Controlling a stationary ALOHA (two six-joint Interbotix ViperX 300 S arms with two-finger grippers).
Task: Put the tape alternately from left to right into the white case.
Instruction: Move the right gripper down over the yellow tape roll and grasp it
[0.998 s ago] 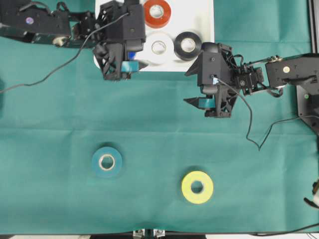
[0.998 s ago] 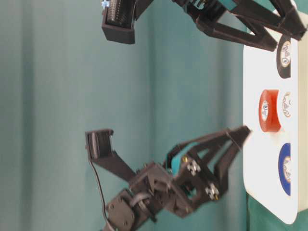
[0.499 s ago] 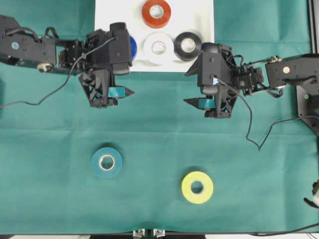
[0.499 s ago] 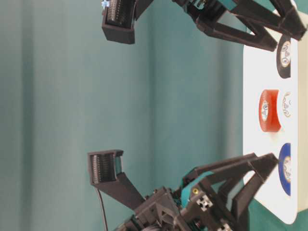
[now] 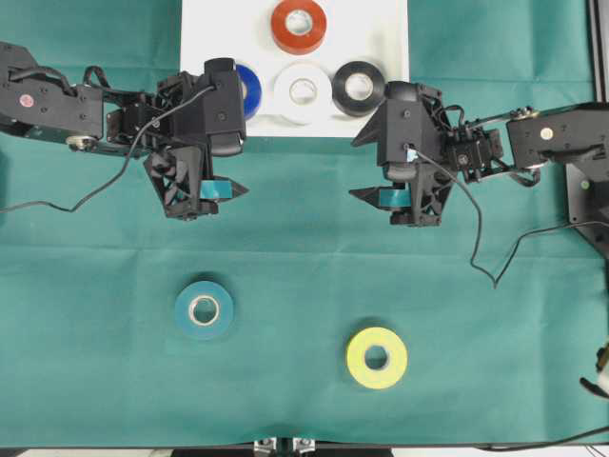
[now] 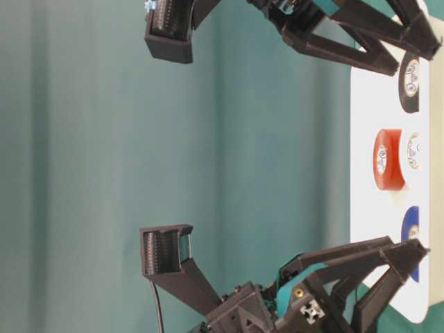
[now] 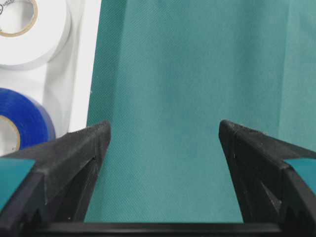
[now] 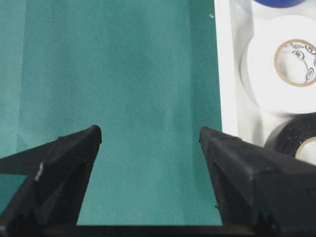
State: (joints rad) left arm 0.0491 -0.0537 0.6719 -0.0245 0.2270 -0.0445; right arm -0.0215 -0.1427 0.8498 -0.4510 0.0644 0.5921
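Observation:
The white case (image 5: 385, 29) lies at the table's far edge and holds a red-orange roll of tape (image 5: 299, 26), a blue roll (image 5: 251, 90), a white roll (image 5: 303, 91) and a black roll (image 5: 359, 88). On the green cloth, a teal roll (image 5: 204, 309) and a yellow roll (image 5: 376, 358) lie near the front. My left gripper (image 5: 205, 195) hangs open and empty over the cloth just in front of the case, with the blue roll (image 7: 24, 123) to its side. My right gripper (image 5: 390, 205) is open and empty in front of the case's right corner.
The green cloth (image 5: 304, 257) covers the table. Both arms reach in from the sides, and cables trail from them (image 5: 476, 248). The case's rim (image 8: 224, 74) runs close beside my right gripper's finger.
My left gripper has drawn back from the case towards the front and left, leaving the blue roll uncovered in the case. The right arm has not moved.

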